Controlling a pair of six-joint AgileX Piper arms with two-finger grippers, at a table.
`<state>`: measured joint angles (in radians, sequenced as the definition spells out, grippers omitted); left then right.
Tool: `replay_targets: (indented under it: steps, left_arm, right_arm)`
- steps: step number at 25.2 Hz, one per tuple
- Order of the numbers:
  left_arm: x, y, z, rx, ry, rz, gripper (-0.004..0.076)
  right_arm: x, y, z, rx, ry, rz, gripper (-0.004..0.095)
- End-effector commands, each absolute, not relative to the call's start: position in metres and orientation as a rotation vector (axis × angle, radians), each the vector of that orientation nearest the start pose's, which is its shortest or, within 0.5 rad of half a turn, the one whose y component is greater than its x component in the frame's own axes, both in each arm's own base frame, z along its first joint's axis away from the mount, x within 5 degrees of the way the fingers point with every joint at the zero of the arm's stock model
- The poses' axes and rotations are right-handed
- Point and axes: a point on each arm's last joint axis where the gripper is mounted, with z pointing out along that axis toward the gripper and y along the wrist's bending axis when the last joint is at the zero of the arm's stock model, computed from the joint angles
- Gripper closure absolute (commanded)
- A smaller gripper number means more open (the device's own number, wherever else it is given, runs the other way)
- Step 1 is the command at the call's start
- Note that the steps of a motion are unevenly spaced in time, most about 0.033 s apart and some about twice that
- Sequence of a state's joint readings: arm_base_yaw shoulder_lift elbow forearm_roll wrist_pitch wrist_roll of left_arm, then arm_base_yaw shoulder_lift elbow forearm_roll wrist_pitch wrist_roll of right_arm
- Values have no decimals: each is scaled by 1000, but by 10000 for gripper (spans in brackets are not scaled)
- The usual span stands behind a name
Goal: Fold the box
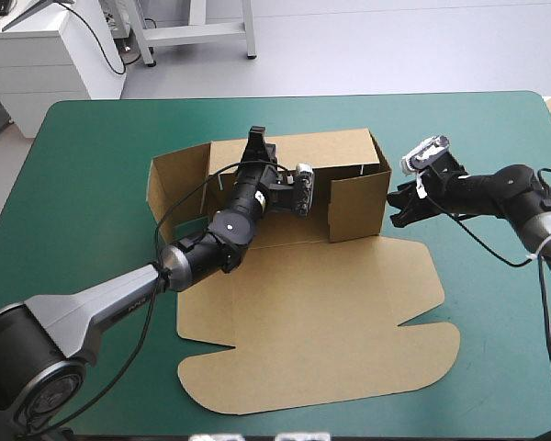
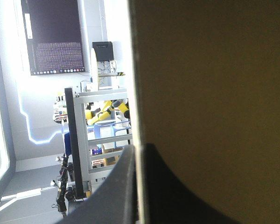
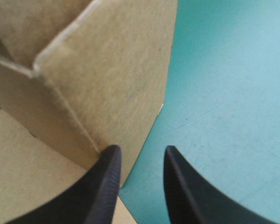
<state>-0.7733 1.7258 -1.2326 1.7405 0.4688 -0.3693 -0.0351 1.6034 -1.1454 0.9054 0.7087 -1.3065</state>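
Jaws of the left gripper (image 2: 139,151) are clamped on the brown box (image 1: 312,312), its raised far wall between them. The right gripper (image 3: 141,156) is open. The box's right wall corner is just beside one black finger, with the teal-green cover (image 3: 224,93) ahead.

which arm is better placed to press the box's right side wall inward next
Right, probably. The open black-fingered right gripper sits just outside that raised wall of the brown cardboard box, at its front corner. The left gripper is shut on the back wall's top edge.
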Motion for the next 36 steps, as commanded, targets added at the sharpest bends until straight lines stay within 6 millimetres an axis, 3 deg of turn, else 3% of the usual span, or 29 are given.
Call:
replay_targets:
  steps: [1,2,5,13,19,25,29,31,33,34,35,36]
  left_arm:
    - [309,-248,313,1505,1127,875,731]
    - [309,-248,313,1505,1127,875,731]
    - [309,-249,313,1506,1126,874,731]
    - [309,-249,313,1507,1125,872,731]
    - [309,-249,312,1504,1134,866,731]
    - [309,-248,312,1508,1132,875,731]
    - [309,-248,313,1508,1129,874,731]
    - [309,-248,313,1508,1129,874,731]
    - [309,-249,312,1504,1133,867,731]
    - [309,-249,312,1504,1133,867,731]
    - [309,-249,312,1504,1133,867,731]
    - [309,-249,312,1504,1133,867,731]
  right_arm:
    - [337,39,295,-837,2083,390,340]
    - [335,40,295,-855,2084,411,255]
    - [333,42,295,-906,2070,423,171]
    - [336,46,297,-867,2020,484,172]
    - [329,68,287,-903,2142,497,172]
    - [329,80,287,-728,2085,390,172]
    - [327,92,272,-507,2053,250,172]
    - [326,98,271,-486,2032,206,179]
    - [324,103,274,-487,2017,205,286]
    - [323,103,275,-476,2018,218,415]
    - [322,103,277,-463,2019,234,629]
    - [321,103,278,-466,2018,239,783]
